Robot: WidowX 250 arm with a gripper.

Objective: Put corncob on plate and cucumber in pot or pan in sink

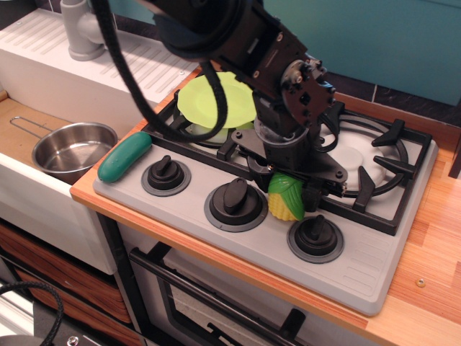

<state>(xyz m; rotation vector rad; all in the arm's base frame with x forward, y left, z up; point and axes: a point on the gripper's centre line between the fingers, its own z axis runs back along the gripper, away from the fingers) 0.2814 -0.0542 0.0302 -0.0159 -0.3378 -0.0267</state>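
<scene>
The corncob (286,200), yellow with a green husk, stands on the grey stove panel between two knobs. My gripper (287,186) has come down over it, one finger on each side, and the jaws press against its husk. The lime-green plate (213,99) lies on the back left burner, partly behind the arm. The dark green cucumber (124,156) lies on the stove's left edge. The shiny steel pot (73,149) with a wire handle sits in the sink (29,189) to the left.
Three black knobs (235,199) line the stove front, close around the corncob. Black burner grates (374,162) rise behind the gripper. The ribbed drainboard (137,61) and grey tap (81,30) are at the back left. Wooden counter (432,238) lies to the right.
</scene>
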